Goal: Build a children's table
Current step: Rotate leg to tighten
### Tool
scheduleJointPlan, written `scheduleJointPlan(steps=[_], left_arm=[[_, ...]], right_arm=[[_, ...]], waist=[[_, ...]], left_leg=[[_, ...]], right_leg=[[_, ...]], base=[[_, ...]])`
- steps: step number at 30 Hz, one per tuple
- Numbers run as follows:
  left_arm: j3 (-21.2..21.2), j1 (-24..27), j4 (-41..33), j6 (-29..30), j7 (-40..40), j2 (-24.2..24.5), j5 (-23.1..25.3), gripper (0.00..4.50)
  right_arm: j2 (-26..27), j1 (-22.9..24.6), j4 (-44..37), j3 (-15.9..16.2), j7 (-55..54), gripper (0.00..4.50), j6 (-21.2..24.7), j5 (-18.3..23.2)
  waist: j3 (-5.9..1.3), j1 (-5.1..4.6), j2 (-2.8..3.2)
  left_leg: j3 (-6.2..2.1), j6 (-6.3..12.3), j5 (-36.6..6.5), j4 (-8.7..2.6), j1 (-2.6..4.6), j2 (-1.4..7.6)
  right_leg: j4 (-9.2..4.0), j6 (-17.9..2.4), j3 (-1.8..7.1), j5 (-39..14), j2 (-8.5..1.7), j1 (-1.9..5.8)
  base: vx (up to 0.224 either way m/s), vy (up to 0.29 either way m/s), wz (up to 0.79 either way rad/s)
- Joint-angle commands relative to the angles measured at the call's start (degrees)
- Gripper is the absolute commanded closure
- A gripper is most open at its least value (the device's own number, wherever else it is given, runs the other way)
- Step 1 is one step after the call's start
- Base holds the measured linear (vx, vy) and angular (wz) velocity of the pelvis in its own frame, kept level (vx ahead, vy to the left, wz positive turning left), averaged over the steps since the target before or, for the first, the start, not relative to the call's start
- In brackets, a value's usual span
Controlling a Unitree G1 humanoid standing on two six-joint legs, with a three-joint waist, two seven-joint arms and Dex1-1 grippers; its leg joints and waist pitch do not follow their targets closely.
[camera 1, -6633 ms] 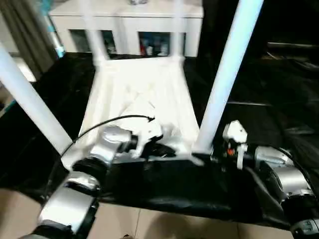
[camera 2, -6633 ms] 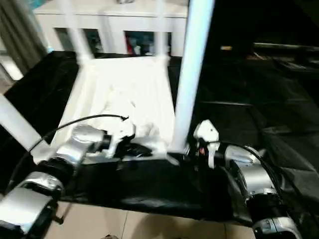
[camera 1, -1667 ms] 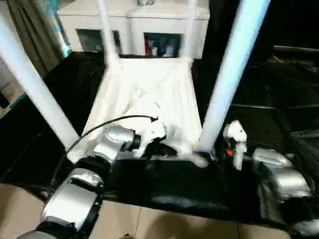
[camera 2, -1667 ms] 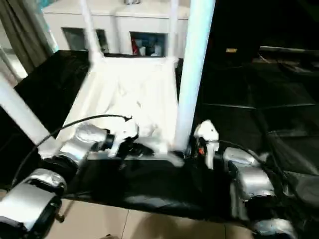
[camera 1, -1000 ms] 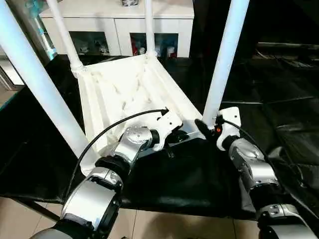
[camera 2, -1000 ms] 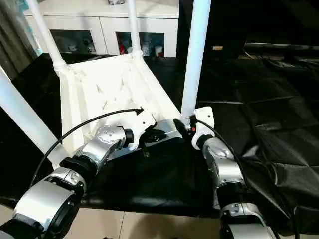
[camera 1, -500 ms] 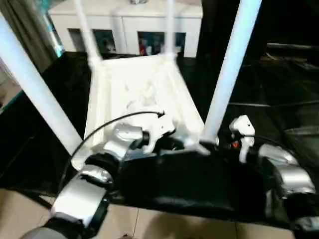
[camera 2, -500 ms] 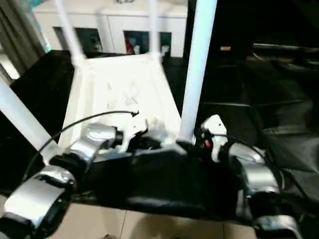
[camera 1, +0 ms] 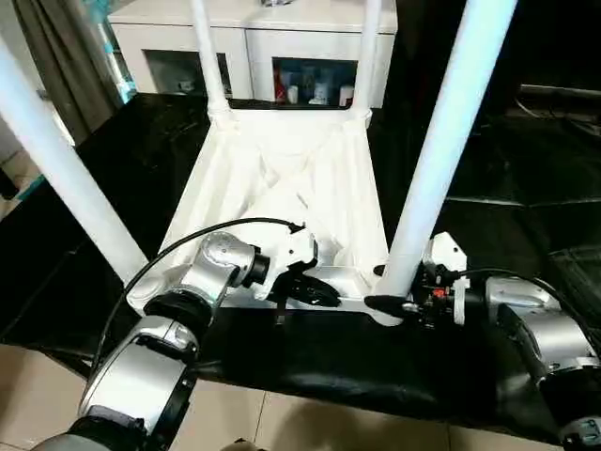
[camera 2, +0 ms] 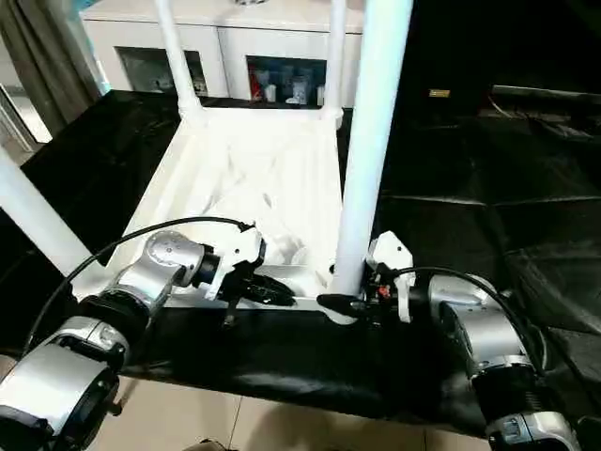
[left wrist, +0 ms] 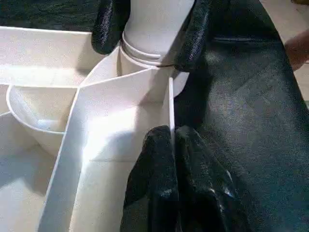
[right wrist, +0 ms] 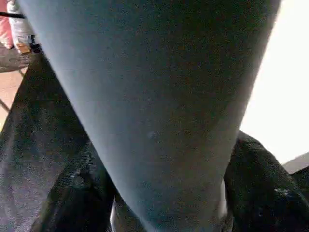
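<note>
A: Status on the small white plastic children's table?

B: It's lying upside down on the black-sheeted work table, ribbed underside facing up. All four white tube legs are standing in the corner sockets: far pair at 11 and 1 o'clock, near pair at 8 and 4 o'clock from the top's centre. So the assembly is looking nearly done.

A: What are the arms doing?

B: The right gripper is wrapping its two black fingers around the base of the near right tube leg, just above the socket. The left wrist view is showing a finger on each side of that leg. The left gripper is closed, with its fingers pinching the thin white rim wall of the top at the near edge, about 6 o'clock, bracing it.

A: What's left?

B: My read: seating that last leg fully, since it can't be confirmed as home from here, then flipping the table upright. The other three legs are looking set, though I can't verify their seating either.

A: Any labels or branding?

B: I'm seeing nothing legible. The white cabinet with glass doors at 12 o'clock is holding small coloured items, too small to read.
</note>
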Motion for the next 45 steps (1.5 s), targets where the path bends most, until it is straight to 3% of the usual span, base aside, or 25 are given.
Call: scheduleJointPlan(steps=[1,9,10,11,12,13,15,16,17,19,23,24,28,29,30,31,35,36,37,38,39,40,42,44,45], left_arm=[[-0.3,-0.4,-2.5,-0.3,-1.9,-0.8,-1.4,4.5],[0.5,-1.1,-1.1,-1.3,5.1,-1.8,-0.2,4.5],[0.5,-1.1,-1.0,-1.3,5.6,-1.9,0.0,4.5],[1.0,-2.1,0.6,-0.9,12.4,-2.9,1.2,4.5],[1.1,-2.3,0.8,-0.8,13.3,-3.1,1.3,4.5],[1.6,-2.9,1.7,-0.3,17.8,-4.2,1.7,4.5],[2.0,-3.4,2.2,0.3,21.3,-5.5,1.9,4.5],[1.9,-3.6,2.5,0.7,23.2,-6.2,2.2,4.5],[1.9,-3.8,2.7,1.1,25.0,-7.2,2.4,4.5],[1.7,-4.0,3.0,1.6,27.3,-8.6,2.6,4.5],[1.3,-4.0,3.3,2.3,31.3,-10.8,3.2,4.5],[1.3,-4.0,3.3,2.2,31.3,-10.8,3.2,4.5],[1.3,-4.1,3.8,1.5,32.1,-11.6,3.3,4.5],[1.3,-4.1,3.8,1.3,32.3,-11.6,3.4,4.5],[1.1,-4.0,3.6,0.9,31.6,-11.2,3.4,4.5],[0.9,-3.9,3.4,0.3,31.0,-10.8,3.5,4.5],[0.8,-3.4,2.9,-0.7,29.1,-10.1,3.2,4.5],[0.8,-3.3,2.8,-0.7,28.5,-9.9,3.1,4.5],[0.7,-3.1,2.6,-1.2,27.4,-9.5,3.1,4.5],[0.6,-2.8,2.4,-1.4,26.3,-9.2,2.9,4.5],[0.6,-2.8,2.4,-1.4,25.9,-9.1,2.8,4.5],[0.6,-2.7,2.3,-1.6,25.4,-9.0,2.7,4.5],[0.5,-2.4,2.1,-2.0,24.1,-8.6,2.5,4.5],[0.4,-2.3,1.9,-2.3,23.4,-8.2,2.4,4.5],[0.4,-2.2,1.9,-2.4,23.3,-8.2,2.4,4.5]], right_arm=[[0.3,0.0,-1.3,0.9,0.8,1.85,1.1,0.3],[3.3,1.8,-0.2,-0.4,-5.7,1.95,2.2,-0.1],[3.5,1.8,0.0,-0.5,-6.3,1.97,2.1,-0.3],[6.1,1.0,4.1,-1.3,-15.0,1.97,-0.1,-3.5],[6.5,0.9,4.7,-1.6,-16.5,1.97,-0.2,-3.9],[8.7,0.1,7.5,-2.8,-23.3,1.97,-0.2,-5.1],[10.7,-0.4,9.2,-4.0,-29.1,1.97,0.6,-5.7],[11.9,-0.8,9.9,-4.5,-32.2,1.97,1.0,-6.0],[13.4,-1.4,11.0,-5.1,-35.5,1.97,1.3,-6.1],[15.8,-2.3,12.3,-6.1,-40.1,1.97,2.0,-6.1],[18.7,-4.1,14.4,-4.4,-43.8,1.97,1.7,-8.4],[18.7,-4.1,14.5,-4.4,-43.9,1.41,1.7,-8.5],[19.6,-5.7,17.0,-4.0,-44.2,1.25,-0.9,-8.8],[19.5,-5.6,16.6,-3.9,-43.8,0.99,-0.9,-8.6],[18.7,-5.3,15.3,-4.0,-42.3,0.99,-1.3,-8.2],[17.3,-4.5,12.8,-4.6,-39.2,0.88,-0.9,-6.6],[12.6,-1.3,6.4,-5.0,-30.8,0.83,-0.3,-3.4],[10.4,0.1,4.4,-5.0,-27.4,0.83,-0.8,-2.7],[7.5,1.9,1.7,-5.6,-23.3,0.83,-1.0,-1.4],[3.7,4.2,-1.4,-7.1,-18.6,0.83,-0.7,0.4],[2.4,4.9,-2.4,-7.7,-17.3,0.83,-0.6,0.9],[1.2,5.5,-3.4,-8.3,-16.0,0.83,0.0,1.6],[-2.0,7.2,-5.8,-10.0,-12.7,0.83,1.6,3.7],[-4.3,8.3,-7.4,-11.3,-10.9,0.83,2.4,5.0],[-4.4,8.4,-7.5,-11.4,-10.8,0.83,2.4,5.0]], waist=[[-3.97,-0.01,-1.03],[-3.85,-0.03,-1.05],[-3.76,-0.24,-1.13],[-3.67,-0.52,-1.01],[-3.4,-0.77,-0.72],[-3.25,-1.16,-0.98],[-3.2,-2.19,-0.98],[-3.2,-2.19,-0.98],[-3.26,-2.8,-0.62],[-3.32,-3.25,-0.76],[-3.47,-3.72,-0.58],[-3.42,-3.84,-0.57],[-3.43,-3.94,-0.69],[-3.54,-3.75,-0.87],[-3.54,-3.71,-0.81],[-3.56,-3.65,-1.12],[-3.71,-2.74,-0.97],[-3.71,-2.47,-0.43],[-3.64,-2.31,-0.3],[-3.73,-1.35,-0.31],[-3.8,-0.93,-0.71],[-3.93,-0.72,-0.22],[-4.1,-0.46,-0.65],[-4.04,-0.22,-0.21],[-4.09,-0.23,-0.38]], left_leg=[[-2.06,7.2,-7.2,-3.65,0.58,4.52],[-2.12,6.32,-8.0,-3.77,0.62,4.52],[-2.1,5.89,-8.7,-3.82,0.59,4.33],[-2.1,5.15,-9.5,-3.83,0.73,4.31],[-2.23,3.99,-11.4,-3.97,1.11,4.1],[-2.16,3.69,-12.1,-3.99,0.98,3.9],[-2.47,2.29,-13.6,-4.08,1.39,3.72],[-2.47,2.29,-13.6,-4.08,1.39,3.72],[-2.57,2.41,-13.8,-4.06,1.16,3.61],[-2.59,2.74,-14.1,-4.1,1.29,3.67],[-2.57,3.79,-13.3,-4.13,0.89,3.78],[-2.56,4.07,-13.3,-4.17,0.77,3.76],[-2.36,4.21,-13.2,-4.0,1.04,3.58],[-2.43,4.64,-12.3,-4.09,0.87,3.69],[-2.44,4.79,-11.9,-4.13,0.85,3.76],[-2.42,5.3,-11.6,-4.16,0.82,3.9],[-2.19,7.21,-10.4,-3.99,0.92,4.18],[-2.19,7.27,-10.1,-3.98,0.82,4.13],[-2.14,7.39,-10.2,-3.94,0.79,4.07],[-1.92,7.94,-10.4,-3.72,1.28,4.14],[-1.76,8.61,-9.7,-3.64,1.17,4.25],[-1.99,9.2,-8.0,-3.59,0.52,4.22],[-2.01,10.19,-6.8,-3.3,0.28,4.11],[-2.04,10.73,-6.2,-3.18,-0.04,3.88],[-2.0,10.65,-6.2,-3.15,0.03,3.86]], right_leg=[[-4.01,-9.9,3.56,-14.8,-5.48,3.43],[-4.26,-9.3,3.49,-16.6,-5.55,3.32],[-4.5,-8.8,3.41,-18.2,-5.48,3.37],[-4.71,-8.5,3.45,-19.8,-5.58,3.04],[-5.35,-7.9,3.23,-23.2,-5.5,3.0],[-5.64,-7.2,3.18,-25.0,-5.45,3.01],[-6.27,-5.7,2.92,-29.0,-5.46,2.87],[-6.27,-5.7,2.92,-29.0,-5.46,2.87],[-6.31,-5.4,2.92,-29.2,-5.41,2.97],[-6.49,-5.5,2.99,-28.2,-5.35,2.83],[-5.84,-7.2,3.27,-23.9,-5.41,3.12],[-5.78,-7.4,3.25,-23.7,-5.42,3.24],[-5.93,-7.5,3.33,-24.6,-5.45,3.15],[-5.6,-7.7,3.42,-23.3,-5.48,3.4],[-5.51,-7.8,3.45,-22.6,-5.47,3.42],[-5.41,-8.1,3.48,-21.2,-5.44,3.49],[-4.8,-9.6,3.71,-15.6,-5.43,3.69],[-4.65,-10.0,3.66,-15.3,-5.59,3.75],[-4.9,-9.7,3.56,-15.7,-5.49,3.86],[-5.08,-9.1,3.63,-16.1,-5.4,3.74],[-4.72,-9.3,3.74,-14.8,-5.25,3.69],[-4.28,-9.4,3.53,-13.8,-5.4,3.92],[-4.3,-8.6,3.4,-13.1,-5.32,4.09],[-4.44,-8.0,3.14,-14.4,-5.31,3.92],[-4.58,-7.6,3.08,-14.9,-5.21,3.88]], base=[[0.0,0.0,0.0],[0.0,0.0,0.0],[0.0,0.0,0.0],[0.0,0.0,0.0],[0.0,0.0,0.0],[0.0,0.0,0.0],[0.0,0.0,0.0],[0.0,0.0,0.0],[0.0,0.0,0.0],[0.0,0.0,0.0],[0.0,0.0,0.0],[0.0,0.0,0.0],[0.0,0.0,0.0],[0.0,0.0,0.0],[0.0,0.0,0.0],[0.0,0.0,0.0],[0.0,0.0,0.0],[0.0,0.0,0.0],[0.0,0.0,0.0],[0.0,0.0,0.0],[0.0,0.0,0.0],[0.0,0.0,0.0],[0.0,0.0,0.0],[0.0,0.0,0.0],[0.0,0.0,0.0]])
